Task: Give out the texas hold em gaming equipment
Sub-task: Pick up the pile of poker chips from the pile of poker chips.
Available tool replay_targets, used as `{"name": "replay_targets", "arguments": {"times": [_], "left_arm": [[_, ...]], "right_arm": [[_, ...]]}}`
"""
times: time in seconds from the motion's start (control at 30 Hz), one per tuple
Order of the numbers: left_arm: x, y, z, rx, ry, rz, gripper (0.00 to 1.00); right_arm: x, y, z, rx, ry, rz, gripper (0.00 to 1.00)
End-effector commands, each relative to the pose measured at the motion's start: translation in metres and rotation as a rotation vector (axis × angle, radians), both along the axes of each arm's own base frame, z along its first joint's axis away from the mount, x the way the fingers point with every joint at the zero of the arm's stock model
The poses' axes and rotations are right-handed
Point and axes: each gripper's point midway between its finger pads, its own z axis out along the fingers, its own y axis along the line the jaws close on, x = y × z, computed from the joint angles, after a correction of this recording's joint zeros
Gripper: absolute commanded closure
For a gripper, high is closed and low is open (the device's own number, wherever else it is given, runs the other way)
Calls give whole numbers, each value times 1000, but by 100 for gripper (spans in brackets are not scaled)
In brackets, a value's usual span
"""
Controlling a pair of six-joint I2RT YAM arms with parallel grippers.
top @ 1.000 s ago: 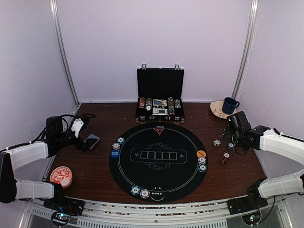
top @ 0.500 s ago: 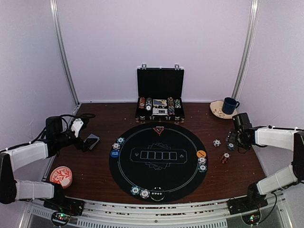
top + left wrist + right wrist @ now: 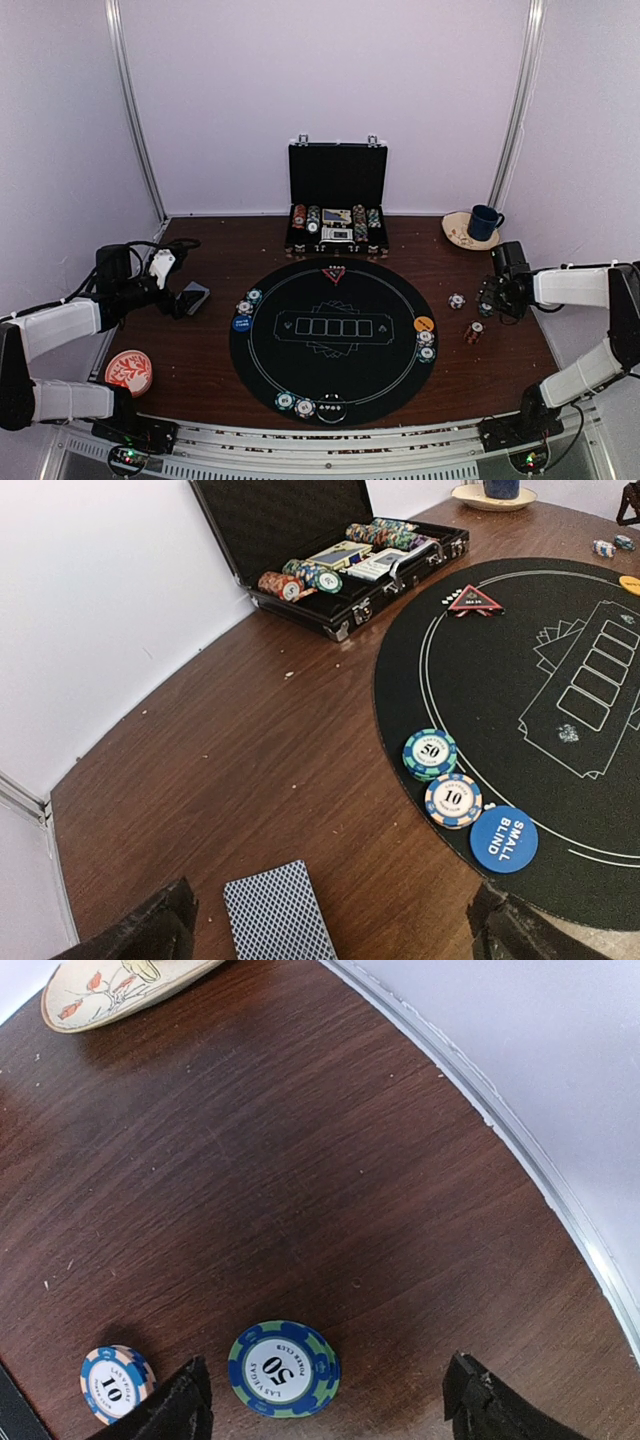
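Observation:
A grey-blue-backed deck of cards [image 3: 278, 915] lies on the wood between the fingers of my open left gripper [image 3: 330, 940], nearer the left one; in the top view the gripper [image 3: 172, 298] stands by the deck [image 3: 192, 297]. My right gripper [image 3: 325, 1410] is open over a blue-green 50 chip [image 3: 284, 1368], which sits nearer its left finger. A 10 chip [image 3: 117, 1383] lies outside that finger. From above, the right gripper [image 3: 491, 299] hovers by loose chips [image 3: 456, 300], with a red stack [image 3: 474, 331] nearby.
The black round mat [image 3: 333, 340] carries chips [image 3: 430, 753], a blue button [image 3: 504, 839], an orange button [image 3: 424, 323] and a red triangle marker [image 3: 474, 602]. The open briefcase [image 3: 337, 215] stands behind it. A blue mug [image 3: 486, 221] sits far right, a red-and-white dish [image 3: 129, 371] near left.
My right forearm has swung back toward the right wall, the gripper has settled over the loose chips, and its jaws have narrowed a little. The left arm has not moved.

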Motion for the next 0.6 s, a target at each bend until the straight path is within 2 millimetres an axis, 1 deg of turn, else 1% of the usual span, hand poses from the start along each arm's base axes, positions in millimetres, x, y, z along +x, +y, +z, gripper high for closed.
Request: {"name": "replay_targets", "arguments": {"times": [0.0, 0.1, 0.23, 0.33, 0.4, 0.5, 0.57], "left_arm": [[3, -1, 5, 4, -39, -5, 2], [2, -1, 5, 3, -40, -6, 2], [3, -1, 5, 6, -42, -4, 2], [4, 0, 4, 7, -40, -1, 2], [4, 1, 3, 11, -37, 2, 2], [4, 1, 2, 12, -38, 6, 2], [5, 1, 1, 12, -36, 5, 2]], "right_arm": [[3, 1, 0, 16, -14, 7, 19], [3, 1, 4, 15, -24, 16, 19], [5, 7, 16, 33, -79, 53, 20], [11, 21, 26, 77, -119, 123, 22], [10, 31, 30, 85, -119, 166, 23], [0, 40, 35, 57, -117, 176, 22], [-7, 51, 37, 66, -126, 209, 22]]}}
